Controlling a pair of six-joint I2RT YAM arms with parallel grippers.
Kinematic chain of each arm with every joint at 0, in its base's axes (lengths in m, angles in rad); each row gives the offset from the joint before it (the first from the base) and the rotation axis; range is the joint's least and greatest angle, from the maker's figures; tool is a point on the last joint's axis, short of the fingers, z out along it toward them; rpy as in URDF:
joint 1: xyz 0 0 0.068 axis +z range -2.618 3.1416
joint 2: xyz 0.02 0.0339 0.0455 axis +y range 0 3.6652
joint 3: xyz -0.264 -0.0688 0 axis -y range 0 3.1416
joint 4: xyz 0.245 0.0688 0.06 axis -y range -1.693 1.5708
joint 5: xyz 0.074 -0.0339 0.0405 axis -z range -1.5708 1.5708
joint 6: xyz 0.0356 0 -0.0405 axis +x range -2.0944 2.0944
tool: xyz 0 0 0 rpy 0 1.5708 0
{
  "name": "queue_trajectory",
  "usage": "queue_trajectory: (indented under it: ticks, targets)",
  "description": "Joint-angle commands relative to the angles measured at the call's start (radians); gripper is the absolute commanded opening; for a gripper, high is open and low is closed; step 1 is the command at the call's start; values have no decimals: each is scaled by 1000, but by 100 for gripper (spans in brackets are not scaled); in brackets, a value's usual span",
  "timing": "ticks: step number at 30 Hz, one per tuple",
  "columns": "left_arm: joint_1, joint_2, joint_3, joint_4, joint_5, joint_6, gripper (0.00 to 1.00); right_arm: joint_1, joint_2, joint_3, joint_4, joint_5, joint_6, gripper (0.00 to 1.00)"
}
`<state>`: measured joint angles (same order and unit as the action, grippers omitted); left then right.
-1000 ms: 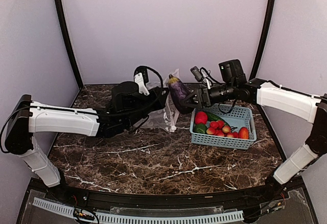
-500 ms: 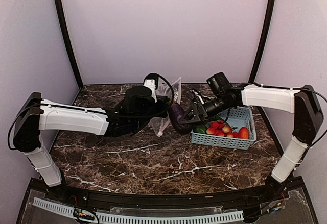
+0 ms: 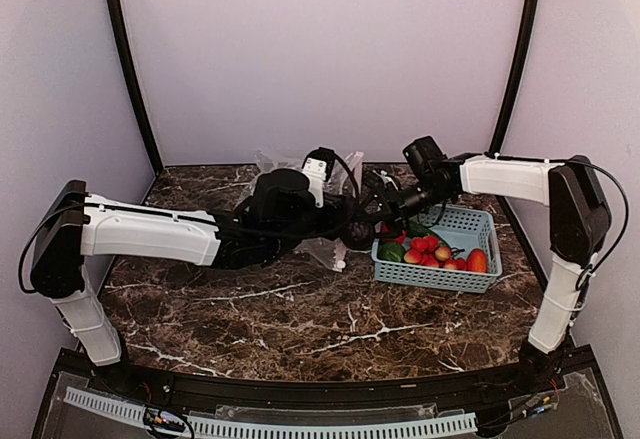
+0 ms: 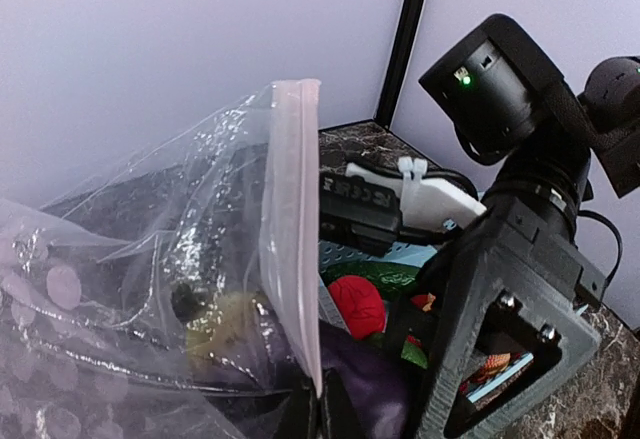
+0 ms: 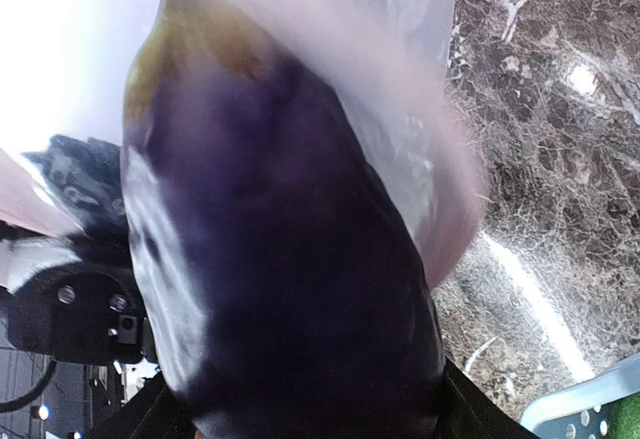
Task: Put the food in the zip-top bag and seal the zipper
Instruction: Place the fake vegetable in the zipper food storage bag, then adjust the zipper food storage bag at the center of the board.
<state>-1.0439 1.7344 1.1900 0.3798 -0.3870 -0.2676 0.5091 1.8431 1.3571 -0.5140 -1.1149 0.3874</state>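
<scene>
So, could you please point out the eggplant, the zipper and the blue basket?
eggplant (image 5: 290,259), right wrist view, purple body.
zipper (image 4: 295,209), left wrist view, midway along the strip.
blue basket (image 3: 435,277), top view, front wall.

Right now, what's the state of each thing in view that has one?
Bag: held up, mouth open.
Zipper: unsealed.
Eggplant: gripped, at the bag mouth.
Basket: upright, holding food.
Other food: in the basket.
Left gripper: shut on the bag.
Right gripper: shut on the eggplant.
</scene>
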Motion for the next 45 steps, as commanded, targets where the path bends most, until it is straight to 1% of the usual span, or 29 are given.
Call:
queue_trajectory:
  ticks: [1, 4, 6, 9, 11, 14, 15, 16, 17, 20, 22, 26, 30, 38, 40, 41, 43, 45]
  targets:
    - [-18, -3, 16, -47, 32, 18, 1, -8, 5, 54, 71, -65, 95, 53]
    - [-19, -2, 16, -49, 25, -3, 1, -8, 12, 94, 78, -65, 106, 57]
    - [-19, -4, 15, -48, 15, -20, 1, -6, 16, 109, 67, -44, 107, 64]
    - [-19, -14, 11, -44, -4, -48, 1, 0, 18, 121, 63, -21, 106, 71]
    - [-19, -23, 6, -41, -13, -66, 1, 7, 19, 129, 73, -28, 119, 77]
    - [-18, -37, 2, -56, -30, -96, 1, 9, 4, 155, 66, -26, 105, 95]
    - [-18, -44, -1, -59, -41, -113, 1, 7, -4, 161, 57, -21, 95, 98]
    - [-17, -48, -3, -67, -47, -123, 1, 5, -13, 164, 48, -13, 85, 99]
    - [-15, -56, -8, -73, -57, -160, 1, 2, -26, 162, 40, -3, 74, 99]
    - [14, -74, -19, -89, -28, -274, 1, -15, -72, 144, -2, 57, 36, 99]
    - [32, -85, -21, -108, -21, -321, 1, -26, -114, 132, -37, 118, 0, 99]
    - [57, -104, -39, -96, 8, -351, 1, -35, -145, 132, -56, 165, -39, 99]
    - [76, -113, -57, -77, 24, -382, 1, -34, -136, 156, -76, 186, -68, 99]
    - [96, -132, -80, -48, 51, -430, 1, -26, -113, 137, -78, 245, -134, 99]
    - [97, -131, -75, -42, 55, -436, 1, -19, -99, 140, -72, 247, -149, 88]
    - [97, -130, -73, -41, 57, -435, 1, -15, -91, 143, -68, 251, -147, 85]
    - [96, -126, -68, -39, 61, -435, 1, -8, -66, 148, -62, 260, -144, 76]
    - [96, -125, -66, -32, 63, -436, 1, 3, -37, 162, -61, 265, -148, 69]
